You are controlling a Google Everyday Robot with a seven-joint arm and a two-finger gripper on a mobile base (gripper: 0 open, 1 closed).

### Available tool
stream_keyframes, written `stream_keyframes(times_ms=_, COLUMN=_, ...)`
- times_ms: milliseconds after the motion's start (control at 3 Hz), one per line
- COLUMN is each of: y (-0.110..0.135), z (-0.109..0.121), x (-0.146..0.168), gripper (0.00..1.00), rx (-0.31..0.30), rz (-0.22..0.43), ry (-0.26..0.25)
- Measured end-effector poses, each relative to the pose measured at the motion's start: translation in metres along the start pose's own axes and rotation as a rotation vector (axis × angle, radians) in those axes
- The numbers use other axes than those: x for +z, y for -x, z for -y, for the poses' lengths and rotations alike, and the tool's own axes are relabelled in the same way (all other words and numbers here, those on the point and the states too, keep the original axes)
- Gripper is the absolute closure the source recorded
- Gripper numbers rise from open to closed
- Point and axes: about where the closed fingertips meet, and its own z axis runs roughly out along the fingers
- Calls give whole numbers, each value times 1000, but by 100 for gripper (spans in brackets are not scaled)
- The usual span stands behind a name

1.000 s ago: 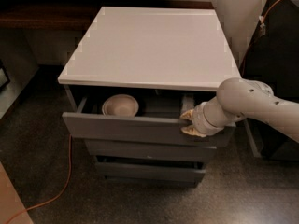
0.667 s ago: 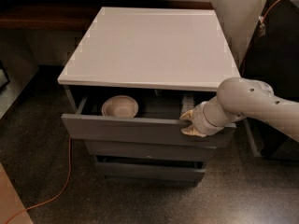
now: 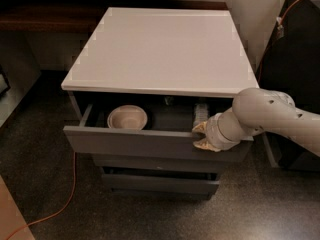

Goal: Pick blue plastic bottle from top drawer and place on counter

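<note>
Your hand (image 3: 206,136) on the open top drawer (image 3: 130,141), right front edge, grip can't be told, blue plastic bottle (image 3: 201,114) just behind, pale bowl (image 3: 127,117) inside.

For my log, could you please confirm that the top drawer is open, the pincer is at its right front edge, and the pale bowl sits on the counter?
Not quite: the camera view shows the pale bowl inside the open top drawer, not on the counter. The pincer is indeed at the drawer's right front edge.
</note>
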Motion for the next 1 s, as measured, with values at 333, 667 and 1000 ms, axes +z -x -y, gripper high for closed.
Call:
stream_keyframes(times_ms=333, y=2, z=1, x=-4, gripper=56, rx=0, rz=0, ry=0)
stream_keyframes(times_ms=667, y=2, z=1, x=-4, gripper=33, rx=0, rz=0, ry=0)
stream_keyframes(times_ms=1000, y=15, z=-14, x=-11, gripper=9, rx=12, rz=0, ry=-10)
